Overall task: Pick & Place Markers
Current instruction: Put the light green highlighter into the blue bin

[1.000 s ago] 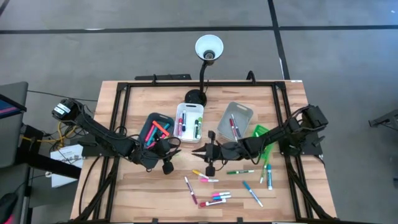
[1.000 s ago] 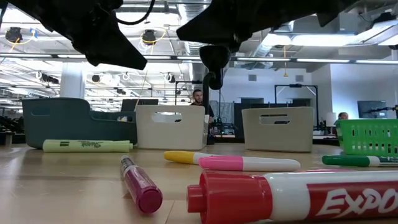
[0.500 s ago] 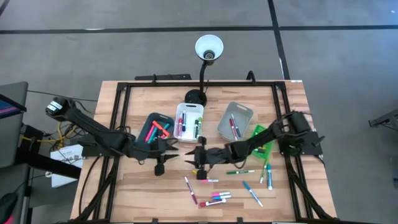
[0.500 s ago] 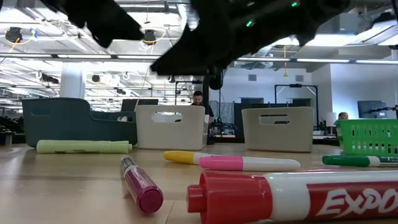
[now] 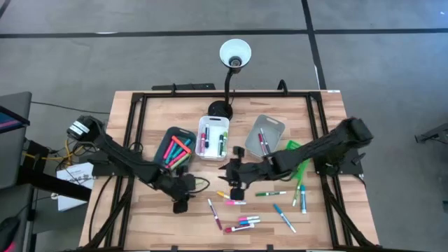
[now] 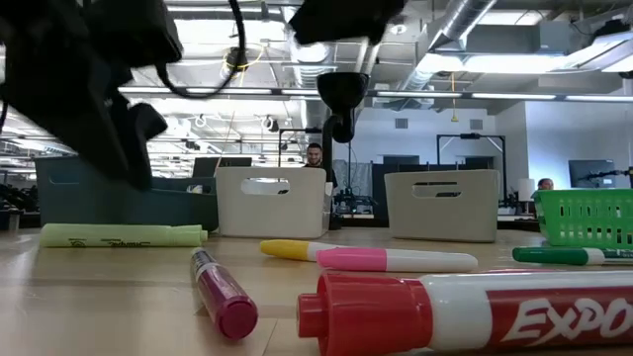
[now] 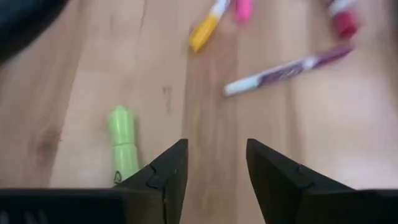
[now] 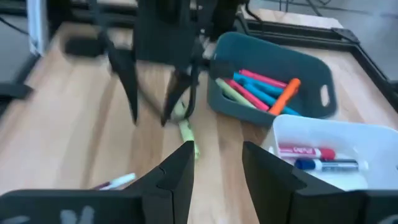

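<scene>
Several markers (image 5: 241, 220) lie loose on the wooden table's near middle; in the low view a red one (image 6: 465, 316), a magenta one (image 6: 223, 292) and a yellow-and-pink pair (image 6: 366, 257) lie close to the camera. A green highlighter (image 7: 124, 146) lies flat on the table in front of the teal bin (image 8: 273, 81). My left gripper (image 7: 214, 146) hangs open just above the table, tipped down, with the highlighter outside one finger and bare wood between the fingers. My right gripper (image 8: 217, 149) is open and empty, higher up near the table's middle (image 5: 227, 171), facing the left gripper (image 8: 149, 121).
Four bins stand in a row behind the markers: the teal one (image 5: 175, 147) with pink, blue, orange and green markers, a white one (image 5: 213, 136), a grey one (image 5: 264, 136) and a green basket (image 5: 297, 157). A desk lamp (image 5: 234, 56) stands at the far edge. People sit in the room beyond.
My left gripper has come down from beside the teal bin toward the table's near edge and tipped downward, over the green highlighter. The highlighter has shifted a little on the table. My right gripper swung toward the left gripper, then drew back and rose.
</scene>
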`<state>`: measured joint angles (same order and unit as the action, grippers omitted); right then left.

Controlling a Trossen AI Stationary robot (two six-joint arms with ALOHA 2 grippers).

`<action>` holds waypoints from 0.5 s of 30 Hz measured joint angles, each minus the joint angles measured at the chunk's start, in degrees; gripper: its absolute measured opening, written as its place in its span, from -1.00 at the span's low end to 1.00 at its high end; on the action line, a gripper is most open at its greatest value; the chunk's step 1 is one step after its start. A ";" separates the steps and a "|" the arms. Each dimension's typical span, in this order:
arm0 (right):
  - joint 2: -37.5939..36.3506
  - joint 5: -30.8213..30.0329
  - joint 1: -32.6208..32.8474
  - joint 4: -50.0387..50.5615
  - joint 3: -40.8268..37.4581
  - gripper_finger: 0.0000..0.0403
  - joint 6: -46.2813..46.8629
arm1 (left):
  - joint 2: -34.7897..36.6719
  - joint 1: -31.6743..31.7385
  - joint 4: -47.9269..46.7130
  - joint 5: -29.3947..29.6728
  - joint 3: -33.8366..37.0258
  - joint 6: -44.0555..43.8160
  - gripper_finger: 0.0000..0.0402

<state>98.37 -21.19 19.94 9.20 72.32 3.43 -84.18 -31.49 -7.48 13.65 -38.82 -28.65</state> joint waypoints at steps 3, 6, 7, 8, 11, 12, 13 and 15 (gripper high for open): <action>-4.70 0.04 1.18 3.80 0.05 -0.37 3.85 | -3.92 1.87 -6.91 2.85 -4.33 3.42 -0.21; -7.59 -0.07 2.33 5.43 0.05 -0.37 5.17 | -6.73 5.03 -11.02 3.47 -7.64 5.67 -0.21; -8.45 -0.19 3.05 6.83 -0.01 -0.37 5.17 | -7.91 6.12 -11.16 2.62 -8.37 5.74 -0.21; -8.95 -0.22 3.59 7.47 -0.10 -0.37 5.19 | -8.84 7.26 -10.60 0.91 -8.70 5.86 -0.21; -9.36 -0.60 5.14 7.85 -0.02 -0.37 5.17 | -10.51 9.52 -12.01 -1.42 -8.62 5.66 -0.21; -9.40 -1.16 5.76 8.21 -0.12 -0.37 5.13 | -11.22 10.07 -12.70 -1.84 -8.65 5.70 -0.21; -9.14 -1.35 6.07 8.08 -0.12 -0.37 5.15 | -11.44 10.49 -14.52 -1.92 -8.60 5.71 -0.21; -9.00 -1.32 6.38 9.21 -0.05 -0.37 5.06 | -11.81 11.30 -14.96 -2.26 -8.57 5.67 -0.21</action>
<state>89.36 -22.51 26.32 18.40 72.28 8.49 -95.99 -20.19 -22.44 11.39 -47.40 -22.98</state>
